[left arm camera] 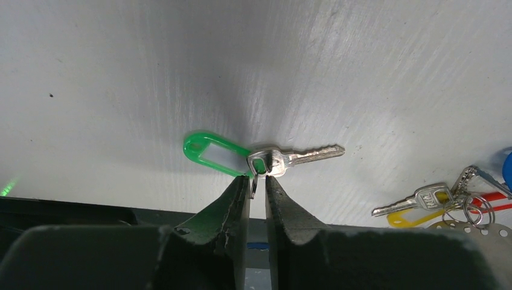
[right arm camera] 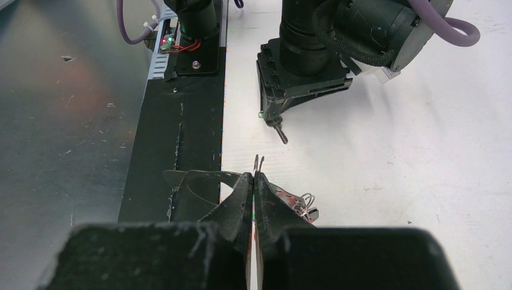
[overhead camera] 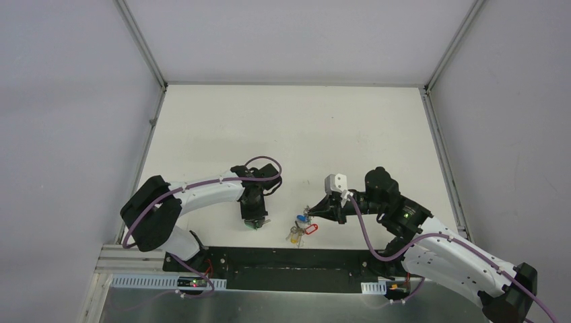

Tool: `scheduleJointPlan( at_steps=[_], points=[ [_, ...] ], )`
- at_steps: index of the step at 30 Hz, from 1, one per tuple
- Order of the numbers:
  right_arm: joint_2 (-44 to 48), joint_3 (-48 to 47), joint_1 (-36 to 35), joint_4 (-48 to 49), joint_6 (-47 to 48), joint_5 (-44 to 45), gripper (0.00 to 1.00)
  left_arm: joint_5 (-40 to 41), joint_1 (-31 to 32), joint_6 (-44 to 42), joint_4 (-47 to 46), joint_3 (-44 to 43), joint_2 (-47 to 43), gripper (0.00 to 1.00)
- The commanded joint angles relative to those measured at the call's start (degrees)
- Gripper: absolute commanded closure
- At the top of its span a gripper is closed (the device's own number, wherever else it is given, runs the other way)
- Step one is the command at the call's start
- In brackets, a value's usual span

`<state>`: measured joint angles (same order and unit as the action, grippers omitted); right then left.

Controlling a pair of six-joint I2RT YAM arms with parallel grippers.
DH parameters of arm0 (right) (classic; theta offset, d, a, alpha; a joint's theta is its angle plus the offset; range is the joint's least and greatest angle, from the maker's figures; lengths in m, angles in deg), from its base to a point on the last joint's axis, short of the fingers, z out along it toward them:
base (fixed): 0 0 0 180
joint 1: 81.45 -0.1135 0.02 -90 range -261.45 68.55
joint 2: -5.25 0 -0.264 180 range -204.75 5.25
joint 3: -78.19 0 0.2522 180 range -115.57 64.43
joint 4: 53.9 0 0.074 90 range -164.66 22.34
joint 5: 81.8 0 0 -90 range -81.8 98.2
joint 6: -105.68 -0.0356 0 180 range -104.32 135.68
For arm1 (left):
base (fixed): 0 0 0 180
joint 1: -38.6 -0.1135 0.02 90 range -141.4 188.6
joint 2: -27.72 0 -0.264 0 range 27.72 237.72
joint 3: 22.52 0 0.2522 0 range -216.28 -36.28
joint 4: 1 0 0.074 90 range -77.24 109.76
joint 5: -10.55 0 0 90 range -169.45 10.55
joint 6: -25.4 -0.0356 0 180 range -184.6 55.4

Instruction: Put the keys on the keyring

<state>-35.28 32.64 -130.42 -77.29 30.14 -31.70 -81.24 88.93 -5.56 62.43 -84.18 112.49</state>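
Observation:
My left gripper is closing on the small split ring of the green-tagged key just above the table; its fingertips are on either side of the ring, and the green tag sticks out to the left. My right gripper is shut on the thin wire of the keyring, whose two wire ends poke out past the fingertips. The blue-tagged key hangs from it with the red- and yellow-tagged keys. The two grippers are about a hand's width apart.
The black base strip and a metal shelf lie just behind the grippers at the near edge. The yellow-tagged key and the red tag show at the right of the left wrist view. White table extends beyond.

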Motion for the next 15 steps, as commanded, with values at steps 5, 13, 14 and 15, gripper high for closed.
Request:
scheduleJointPlan(
  at_steps=[5,13,14,15],
  points=[
    [0.28,-0.73,-0.08,4.33,-0.39,-1.67,1.00,0.86,0.73,0.09,0.66,-1.12,-1.01,0.89],
    [-0.30,-1.15,-0.08,4.35,-0.05,-1.91,1.00,1.31,0.74,-0.43,1.92,-1.96,-3.68,1.00],
    [-0.40,-1.28,-0.07,4.33,0.08,-1.96,1.00,1.49,0.72,-0.87,2.27,-2.34,-4.10,1.00],
    [-0.49,-1.36,-0.05,4.33,0.12,-1.98,1.00,1.51,0.74,-1.52,2.54,-2.78,-4.60,1.00]
  ],
)
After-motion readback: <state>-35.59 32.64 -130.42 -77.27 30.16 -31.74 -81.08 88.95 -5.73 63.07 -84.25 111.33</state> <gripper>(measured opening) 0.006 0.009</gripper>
